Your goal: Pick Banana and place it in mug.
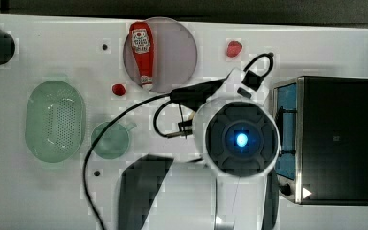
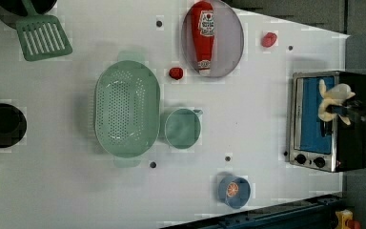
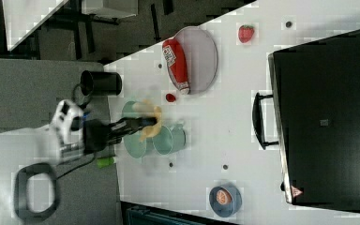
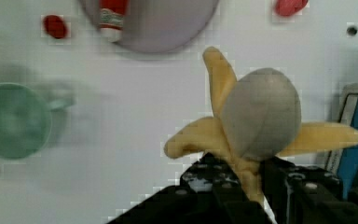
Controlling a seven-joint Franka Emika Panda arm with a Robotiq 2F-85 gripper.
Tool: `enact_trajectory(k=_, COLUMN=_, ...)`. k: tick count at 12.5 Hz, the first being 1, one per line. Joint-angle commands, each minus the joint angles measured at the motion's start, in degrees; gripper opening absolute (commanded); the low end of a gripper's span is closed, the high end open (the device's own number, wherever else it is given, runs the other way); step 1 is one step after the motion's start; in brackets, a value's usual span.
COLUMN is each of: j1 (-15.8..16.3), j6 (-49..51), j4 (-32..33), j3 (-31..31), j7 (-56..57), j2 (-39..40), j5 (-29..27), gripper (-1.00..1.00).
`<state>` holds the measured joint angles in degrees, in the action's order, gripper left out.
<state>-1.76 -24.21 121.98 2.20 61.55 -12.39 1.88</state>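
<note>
A peeled toy banana [image 4: 261, 116], pale yellow with flaps spread around a grey-white core, is clamped at its base by my gripper [image 4: 249, 179], which is shut on it and held above the table. In the left view the banana [image 2: 333, 98] and gripper [image 2: 340, 110] appear in front of the toaster oven. The right view has the banana [image 3: 152, 122] at the end of the dark fingers. The pale-green mug [image 1: 110, 140] stands upright beside the colander, well apart from the banana, to the left of my arm [image 1: 242, 139] in the top view. Nothing lies inside the mug [image 2: 182, 128].
A green perforated colander [image 2: 127, 109] sits against the mug. A grey plate [image 2: 228, 52] carries a ketchup bottle [image 2: 204, 36]. A toaster oven [image 2: 321, 124] stands at the left view's right. A blue cup with an orange slice [image 2: 234, 191], two small red fruits and a green spatula [image 2: 40, 33] lie around.
</note>
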Motion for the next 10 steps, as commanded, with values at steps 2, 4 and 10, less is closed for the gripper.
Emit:
enact_trajectory(k=2, j1=2.3, j6=4.9, j4=0.6, j3=-7.3, j7=-16.3, j2=0.4, j5=-0.3, gripper=-0.57)
enact_trajectory(k=4, j1=2.9, j6=4.9, j4=0.8, j3=-11.8, j7=-24.7, j2=0.6, j5=-0.5, gripper=-0.57)
enact_trajectory(k=10, j1=3.5, j6=2.1, j4=2.1, j3=-24.0, j7=-51.2, j2=4.2, j5=-5.2, gripper=-0.57)
